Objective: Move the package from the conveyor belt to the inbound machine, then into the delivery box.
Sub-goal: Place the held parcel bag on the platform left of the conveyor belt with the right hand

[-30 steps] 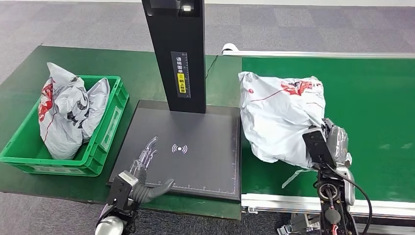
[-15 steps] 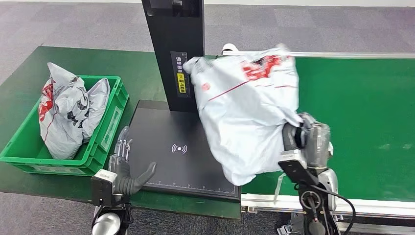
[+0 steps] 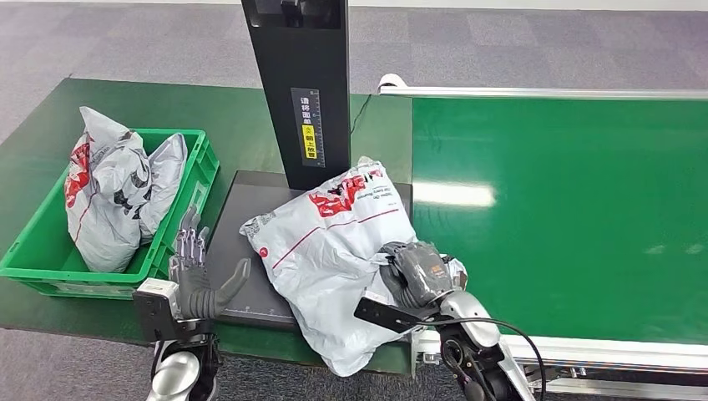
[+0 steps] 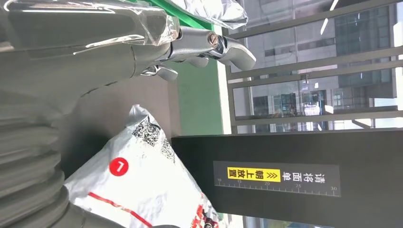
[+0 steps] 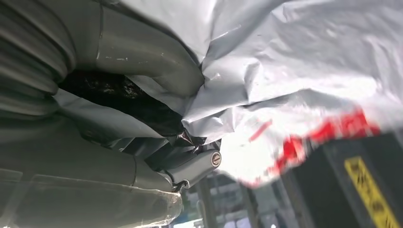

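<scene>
The grey poly-mailer package (image 3: 334,251), printed with red lettering, a red line and a small red round sticker, lies on the black scanning platform (image 3: 242,225) of the inbound machine. It covers the platform's right half and front right corner, and its lower end spills over the platform's front edge. Its upper end reaches close to the foot of the machine's black upright column (image 3: 302,92), which carries a yellow label with a ruler strip.

The right hand (image 3: 415,274) grips the package at its right side, near the platform's right edge — in the right wrist view the thick grey thumb (image 5: 142,52) presses into crumpled plastic, with the film bunched against the hand.

The left hand (image 3: 194,271) is raised at the platform's front left corner, between the platform and the green crate. Its fingers are spread and point upward, the thumb stretched toward the package, and it holds nothing. In the left wrist view the package's red sticker and a printed code patch lie just beyond that hand, with the column's yellow label behind them.

The green plastic crate (image 3: 179,242) — the delivery box — stands on the dark green mat (image 3: 50,109) to the left of the platform and holds two other grey mailer bags (image 3: 113,192), bunched together and standing above its rim.

The green conveyor belt (image 3: 568,209) runs along the platform's right edge, framed by a silver rail at the front and back.
</scene>
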You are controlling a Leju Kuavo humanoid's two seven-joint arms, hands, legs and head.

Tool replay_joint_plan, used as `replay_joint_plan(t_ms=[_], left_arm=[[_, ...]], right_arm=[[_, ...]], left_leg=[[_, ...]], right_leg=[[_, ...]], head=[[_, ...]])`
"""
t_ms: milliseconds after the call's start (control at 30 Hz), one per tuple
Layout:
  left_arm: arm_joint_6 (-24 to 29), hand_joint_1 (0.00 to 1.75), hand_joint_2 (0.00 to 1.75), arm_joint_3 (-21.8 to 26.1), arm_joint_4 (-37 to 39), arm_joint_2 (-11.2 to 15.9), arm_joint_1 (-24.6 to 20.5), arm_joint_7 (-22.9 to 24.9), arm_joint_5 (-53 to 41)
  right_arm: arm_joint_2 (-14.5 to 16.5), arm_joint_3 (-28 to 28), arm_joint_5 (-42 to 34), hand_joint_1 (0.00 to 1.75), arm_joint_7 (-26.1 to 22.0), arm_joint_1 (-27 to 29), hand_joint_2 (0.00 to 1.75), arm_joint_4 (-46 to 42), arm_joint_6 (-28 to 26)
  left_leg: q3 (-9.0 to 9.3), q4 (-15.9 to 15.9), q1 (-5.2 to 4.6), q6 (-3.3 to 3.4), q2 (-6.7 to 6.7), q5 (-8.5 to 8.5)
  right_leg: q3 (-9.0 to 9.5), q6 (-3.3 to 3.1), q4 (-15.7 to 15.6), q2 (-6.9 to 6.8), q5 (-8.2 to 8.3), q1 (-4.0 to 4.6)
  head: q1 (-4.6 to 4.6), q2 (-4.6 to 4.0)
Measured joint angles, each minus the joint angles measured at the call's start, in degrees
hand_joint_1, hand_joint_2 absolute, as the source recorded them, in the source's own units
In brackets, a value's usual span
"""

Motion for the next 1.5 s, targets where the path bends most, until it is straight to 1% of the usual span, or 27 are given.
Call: replay_joint_plan(t_ms=[100, 200, 267, 333, 367, 400, 467, 500, 533, 600, 667, 833, 900, 967, 1067, 1167, 1233, 1300, 1400, 1433, 1500], left_arm=[[-0.4, 0.0, 1.75, -0.2, 0.5, -0.1, -0.6, 0.6, -0.3], [-0.6, 0.0, 1.75, -0.7, 1.3, -0.2, -1.5, 1.1, -1.0], [-0.9, 0.0, 1.75, -1.2, 1.8, -0.2, -2.0, 1.2, -1.5], [-1.2, 0.0, 1.75, -1.6, 2.1, -0.3, -2.2, 1.2, -2.0], [-1.4, 0.0, 1.75, -1.8, 2.3, -0.3, -2.2, 1.2, -2.3], [-1.6, 0.0, 1.75, -2.0, 2.4, -0.3, -2.2, 1.2, -2.5], [-1.9, 0.0, 1.75, -2.3, 2.8, -0.3, -2.3, 1.2, -2.9], [-2.0, 0.0, 1.75, -2.5, 2.9, -0.2, -2.4, 1.2, -3.1], [-2.2, 0.0, 1.75, -2.6, 3.1, -0.2, -2.5, 1.2, -3.3], [-2.4, 0.0, 1.75, -2.9, 3.4, -0.2, -2.6, 1.2, -3.7], [-2.6, 0.0, 1.75, -3.1, 3.6, -0.3, -2.7, 1.3, -4.2], [-3.1, 0.0, 1.75, -3.4, 4.1, -0.3, -2.9, 1.5, -4.7], [-3.4, 0.0, 1.75, -3.5, 4.4, -0.3, -3.0, 1.5, -4.8], [-3.4, 0.0, 1.75, -3.5, 4.7, -0.3, -3.3, 1.4, -5.0], [-3.2, 0.0, 1.75, -3.6, 5.3, -0.3, -3.7, 0.9, -5.5], [-3.0, 0.0, 1.75, -3.9, 5.9, -0.3, -4.0, 0.5, -5.8], [-1.7, 0.0, 1.75, -4.3, 6.3, -0.3, -4.2, 0.3, -7.4], [2.7, 0.0, 1.75, -5.2, 6.8, -0.2, -4.6, 0.2, -12.9], [10.6, 0.0, 1.75, -7.9, 7.6, 0.2, -5.3, 1.9, -27.4], [12.0, 0.0, 1.75, -9.1, 7.9, 0.3, -5.5, 3.1, -32.6], [12.9, 0.0, 1.75, -11.9, 8.6, 0.6, -5.7, 6.1, -42.3]], right_arm=[[0.2, 1.9, 0.6, 1.75, 0.8, -1.5, 1.75, 3.4, 1.3], [1.4, 3.4, -1.4, 1.75, -2.9, -2.9, 1.75, 6.9, 1.0], [2.5, 4.3, -3.1, 1.75, -5.6, -3.1, 1.75, 8.4, -1.3], [3.6, 4.8, -4.4, 1.75, -7.0, -3.0, 1.75, 9.2, -5.5], [4.1, 4.9, -4.7, 1.58, -7.1, -3.0, 1.75, 9.5, -7.8], [4.4, 5.0, -4.9, 1.23, -6.8, -3.0, 1.75, 9.7, -10.0], [4.9, 5.0, -5.0, 0.35, -6.0, -3.0, 1.75, 10.1, -13.4], [5.0, 4.9, -5.1, 0.08, -5.6, -2.9, 1.75, 10.2, -14.8], [5.2, 4.8, -5.2, 0.0, -5.1, -2.9, 1.75, 10.4, -16.1], [5.5, 4.2, -6.3, 0.0, -4.6, -2.7, 1.75, 10.6, -18.4], [5.7, 3.2, -8.3, 0.0, -5.1, -2.4, 1.75, 10.7, -19.4], [6.0, 0.2, -16.0, 0.0, -8.3, -1.3, 1.75, 10.7, -19.4], [6.0, -1.1, -19.3, 0.0, -9.7, -0.7, 1.75, 10.6, -18.6], [6.1, -2.4, -24.3, 0.0, -11.9, -0.1, 1.75, 10.0, -15.5], [6.5, -4.8, -34.8, 0.0, -15.8, 1.0, 1.75, 8.6, -6.8], [6.8, -7.1, -43.3, 0.0, -17.8, 1.8, 1.75, 7.3, 1.7], [6.9, -8.2, -46.7, 0.0, -18.4, 2.2, 1.75, 6.5, 5.5], [6.9, -9.1, -49.3, 0.0, -19.5, 2.6, 1.75, 5.6, 8.5], [6.9, -9.9, -52.0, 0.0, -20.8, 3.2, 1.75, 4.0, 11.8], [6.9, -10.0, -52.3, 0.0, -21.0, 3.4, 1.75, 3.5, 12.3], [6.9, -10.1, -52.6, 0.0, -21.2, 3.5, 1.75, 2.7, 12.7]], left_leg=[[0.03, 0.0, 0.0, 0.0, 0.03, 0.0], [0.1, 0.0, 0.01, 0.0, 0.1, 0.0], [0.11, 0.0, 0.02, -0.01, 0.1, 0.0], [0.1, 0.0, 0.04, -0.01, 0.08, 0.01], [0.09, 0.0, 0.04, -0.01, 0.07, 0.01], [0.08, 0.0, 0.05, -0.01, 0.07, 0.01], [0.06, 0.0, 0.04, -0.01, 0.06, 0.01], [0.06, 0.0, 0.04, -0.01, 0.06, 0.01], [0.05, 0.0, 0.03, -0.01, 0.06, 0.01], [0.05, 0.0, 0.02, -0.01, 0.06, 0.0], [0.05, 0.0, 0.02, -0.01, 0.06, 0.0], [0.05, 0.0, 0.02, -0.01, 0.05, 0.0], [0.05, 0.0, 0.02, -0.01, 0.06, 0.0], [0.05, 0.0, 0.03, -0.01, 0.06, 0.0], [0.05, 0.0, 0.03, -0.01, 0.06, 0.0], [0.05, 0.0, 0.03, -0.01, 0.06, 0.0], [0.05, 0.0, 0.02, -0.01, 0.06, 0.0], [0.04, 0.0, 0.02, -0.01, 0.05, 0.0], [0.04, 0.0, 0.02, -0.01, 0.04, 0.0], [0.04, 0.0, 0.02, -0.01, 0.05, 0.0], [0.03, 0.0, 0.02, -0.01, 0.06, -0.01]], right_leg=[[0.01, 0.0, 0.0, 0.01, 0.0, 0.0], [0.04, -0.02, 0.0, 0.08, 0.01, 0.01], [0.05, -0.02, 0.0, 0.1, 0.02, 0.02], [0.04, -0.02, 0.0, 0.09, 0.02, 0.04], [0.03, -0.02, 0.0, 0.09, 0.01, 0.04], [0.03, -0.02, 0.0, 0.09, 0.01, 0.05], [0.02, -0.02, 0.0, 0.09, 0.01, 0.04], [0.02, -0.02, 0.0, 0.09, 0.01, 0.04], [0.02, -0.02, 0.0, 0.09, 0.01, 0.03], [0.02, -0.02, 0.0, 0.09, 0.01, 0.03], [0.02, -0.02, 0.0, 0.08, 0.01, 0.02], [0.01, -0.02, 0.0, 0.08, 0.01, 0.02], [0.01, -0.02, 0.0, 0.08, 0.01, 0.03], [0.0, -0.02, 0.0, 0.08, 0.01, 0.03], [0.0, -0.02, 0.0, 0.08, 0.01, 0.03], [0.0, -0.02, 0.0, 0.08, 0.01, 0.03], [0.0, -0.02, 0.0, 0.08, 0.01, 0.03], [0.0, -0.02, 0.0, 0.08, 0.01, 0.02], [0.0, -0.02, 0.0, 0.08, 0.01, 0.02], [0.0, -0.02, 0.0, 0.08, 0.01, 0.02], [0.0, -0.02, 0.0, 0.08, 0.01, 0.02]], head=[[0.01, 0.0], [0.01, 0.0], [0.0, 0.0], [-0.01, 0.0], [-0.01, 0.0], [0.0, 0.0], [0.01, 0.0], [0.01, 0.0], [0.01, 0.0], [0.02, 0.0], [0.01, 0.0], [0.0, 0.0], [0.0, 0.0], [0.01, 0.0], [0.0, 0.0], [0.01, 0.0], [0.01, 0.0], [0.01, 0.0], [0.0, 0.0], [0.0, 0.0], [0.0, 0.0]])
